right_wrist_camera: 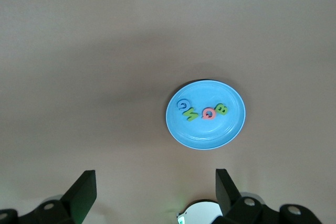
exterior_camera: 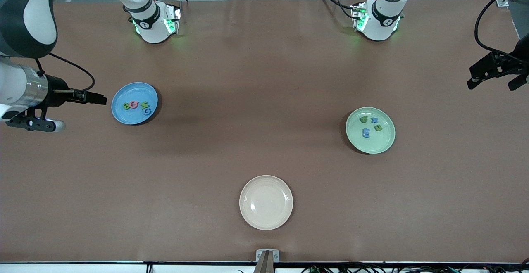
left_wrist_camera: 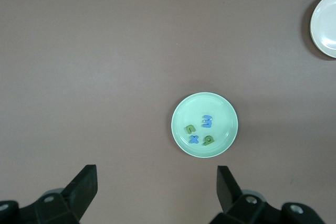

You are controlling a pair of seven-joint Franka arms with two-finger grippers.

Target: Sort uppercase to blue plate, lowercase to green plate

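The blue plate (exterior_camera: pixel 128 93) lies toward the right arm's end and holds the uppercase letters: green B (exterior_camera: pixel 127 106), pink-red Q (exterior_camera: pixel 133 105), green N (exterior_camera: pixel 144 106) and blue G (exterior_camera: pixel 147 111). The green plate (exterior_camera: pixel 374 143) lies toward the left arm's end and holds the lowercase letters: green g (exterior_camera: pixel 363 119), blue cross (exterior_camera: pixel 375 120), green u (exterior_camera: pixel 378 127) and blue m (exterior_camera: pixel 365 132). My right gripper (exterior_camera: pixel 97 98) hangs high beside the blue plate (right_wrist_camera: pixel 210 132), open and empty. My left gripper (exterior_camera: pixel 496 84) hangs high at the table's end, away from the green plate (left_wrist_camera: pixel 220 111), open and empty.
A cream-white plate (exterior_camera: pixel 266 202) lies empty near the front edge at mid-table; it also shows in the left wrist view (left_wrist_camera: pixel 325 24). Both arm bases stand along the table's back edge. Brown table surface lies between the plates.
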